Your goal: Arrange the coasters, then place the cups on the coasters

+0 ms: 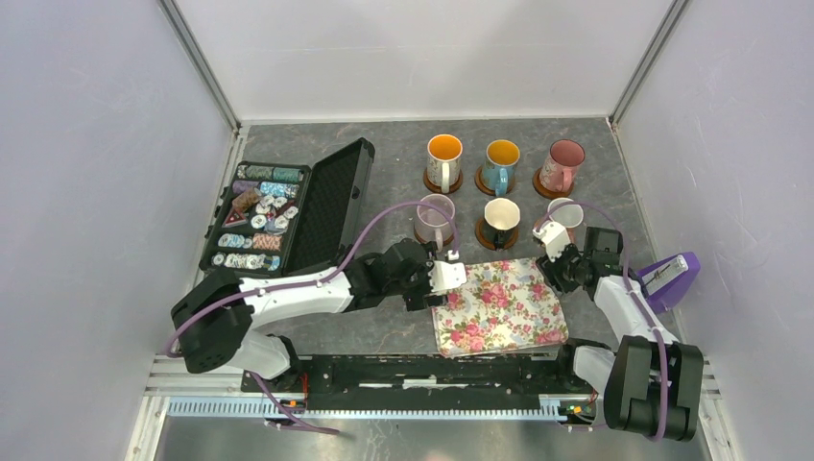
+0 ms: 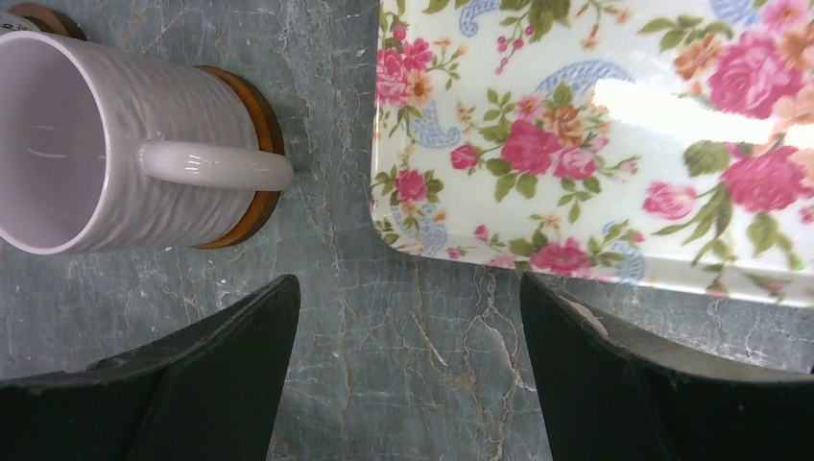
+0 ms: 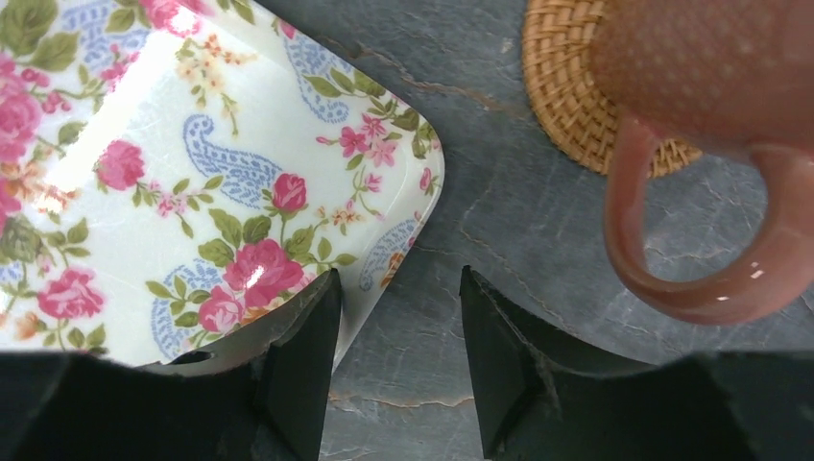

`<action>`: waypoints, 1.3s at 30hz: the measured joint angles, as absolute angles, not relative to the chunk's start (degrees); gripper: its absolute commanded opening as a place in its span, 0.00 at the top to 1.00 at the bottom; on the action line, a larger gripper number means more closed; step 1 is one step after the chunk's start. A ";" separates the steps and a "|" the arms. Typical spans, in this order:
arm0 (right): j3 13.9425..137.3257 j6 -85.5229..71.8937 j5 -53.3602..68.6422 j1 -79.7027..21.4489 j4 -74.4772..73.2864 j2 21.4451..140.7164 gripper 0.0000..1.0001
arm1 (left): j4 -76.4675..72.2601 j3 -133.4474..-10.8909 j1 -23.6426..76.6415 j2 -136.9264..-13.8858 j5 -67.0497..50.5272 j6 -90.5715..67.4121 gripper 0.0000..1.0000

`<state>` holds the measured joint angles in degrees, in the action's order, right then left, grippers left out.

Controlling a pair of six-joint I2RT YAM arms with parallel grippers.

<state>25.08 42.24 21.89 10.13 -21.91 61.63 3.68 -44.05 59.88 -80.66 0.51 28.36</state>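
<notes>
Six cups stand on coasters in two rows at the back. The far row holds a white patterned cup (image 1: 444,159), a blue cup (image 1: 500,164) and a pink cup (image 1: 562,165). In the near row are a lilac cup (image 1: 434,219) (image 2: 96,144) on a brown coaster (image 2: 261,182), a black cup (image 1: 500,221), and a white-pink cup (image 1: 565,214) (image 3: 710,77) on a tan woven coaster (image 3: 566,96). My left gripper (image 1: 440,290) (image 2: 408,283) hangs open over bare table beside the lilac cup. My right gripper (image 1: 552,272) (image 3: 399,279) is open, one finger over the tray's corner.
A floral rectangular tray (image 1: 499,307) (image 2: 595,134) (image 3: 192,173) lies on the table between the two grippers, in front of the cups. An open black case of poker chips (image 1: 288,206) sits at the left. Walls enclose the table on three sides.
</notes>
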 measured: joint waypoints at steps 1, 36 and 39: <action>25.08 41.93 21.32 10.13 -21.43 61.71 0.48 | 3.60 -44.05 59.88 -80.97 0.62 28.45 0.10; 56.40 44.27 39.22 15.88 -37.26 60.10 0.02 | 40.95 -104.64 44.03 -91.24 0.97 9.04 0.00; 61.54 38.63 41.82 15.88 -32.84 63.90 0.02 | 47.35 -116.51 38.15 -97.38 0.84 8.80 0.00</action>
<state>61.54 38.63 41.82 15.88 -32.84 63.90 47.35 -116.51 38.15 -97.38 0.84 8.80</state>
